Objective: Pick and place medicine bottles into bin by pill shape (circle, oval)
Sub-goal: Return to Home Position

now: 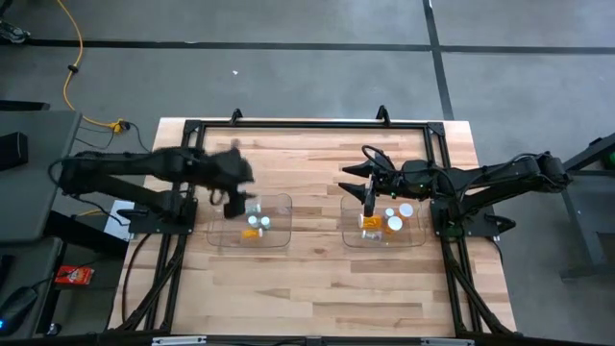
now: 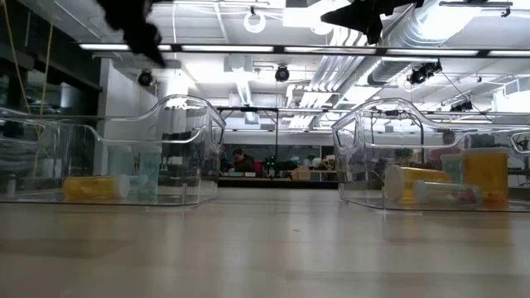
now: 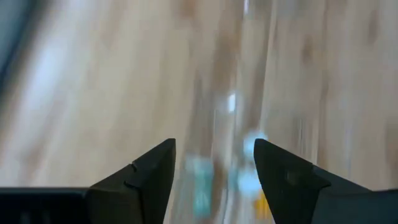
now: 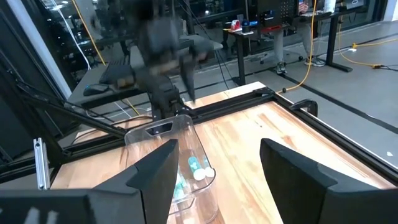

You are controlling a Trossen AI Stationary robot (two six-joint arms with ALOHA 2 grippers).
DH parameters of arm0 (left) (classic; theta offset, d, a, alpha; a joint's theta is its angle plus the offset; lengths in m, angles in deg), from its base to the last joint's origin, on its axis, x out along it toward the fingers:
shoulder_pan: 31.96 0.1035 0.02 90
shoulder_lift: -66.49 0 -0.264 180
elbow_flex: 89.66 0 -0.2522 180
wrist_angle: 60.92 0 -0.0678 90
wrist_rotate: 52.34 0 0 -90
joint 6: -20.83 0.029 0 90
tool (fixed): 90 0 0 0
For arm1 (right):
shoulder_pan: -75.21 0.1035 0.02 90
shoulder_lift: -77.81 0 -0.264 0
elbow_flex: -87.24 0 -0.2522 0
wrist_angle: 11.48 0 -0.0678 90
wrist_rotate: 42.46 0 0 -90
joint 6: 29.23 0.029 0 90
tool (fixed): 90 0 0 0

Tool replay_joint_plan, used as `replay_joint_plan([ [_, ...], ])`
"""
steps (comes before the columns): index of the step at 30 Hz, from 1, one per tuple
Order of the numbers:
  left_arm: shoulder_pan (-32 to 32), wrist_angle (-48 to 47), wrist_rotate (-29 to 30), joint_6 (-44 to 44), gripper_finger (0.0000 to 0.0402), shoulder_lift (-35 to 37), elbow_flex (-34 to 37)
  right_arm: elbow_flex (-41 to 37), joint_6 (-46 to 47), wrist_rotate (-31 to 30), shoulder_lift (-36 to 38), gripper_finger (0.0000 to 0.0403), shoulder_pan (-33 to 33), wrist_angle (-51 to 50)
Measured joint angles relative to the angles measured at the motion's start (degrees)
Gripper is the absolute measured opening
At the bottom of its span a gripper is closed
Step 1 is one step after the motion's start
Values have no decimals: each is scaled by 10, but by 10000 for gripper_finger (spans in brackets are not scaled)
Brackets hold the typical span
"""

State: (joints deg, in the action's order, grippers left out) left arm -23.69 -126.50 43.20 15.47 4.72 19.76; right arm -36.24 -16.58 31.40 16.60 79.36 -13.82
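Sorting judged done | medicine bottles (image 1: 254,227) lay in left bin (image 1: 288,221) and right bin (image 1: 345,223) | left hand (image 3: 214,149), right hand (image 4: 217,149) both open, empty, aloft.

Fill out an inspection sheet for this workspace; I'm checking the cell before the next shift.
Surface: wooden table, bare between the bins.
Job's things: medicine bottles, some in the left bin and some in the right bin; none seen loose on the table.
Clutter: nothing seen.
Grippers: left gripper open, raised above the left bin; right gripper open, raised above the right bin.
Cables: yellow cable on the floor beyond the table.
Surroundings: a person far back in the room.
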Motion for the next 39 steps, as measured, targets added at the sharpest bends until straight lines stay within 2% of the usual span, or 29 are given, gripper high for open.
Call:
replay_joint_plan([
  [7,37,249,-3,1,196,118,2,0,3,0,0,220,0,0],
  [11,37,334,-3,13,189,146,15,0,0,0,0,220,0,0],
  [22,36,588,-38,-117,178,156,184,0,-67,0,0,220,0,0],
  [28,36,597,-49,-116,179,153,194,0,-71,0,0,220,0,0],
  [39,36,597,-53,-55,179,153,194,0,-72,0,0,220,0,0],
])
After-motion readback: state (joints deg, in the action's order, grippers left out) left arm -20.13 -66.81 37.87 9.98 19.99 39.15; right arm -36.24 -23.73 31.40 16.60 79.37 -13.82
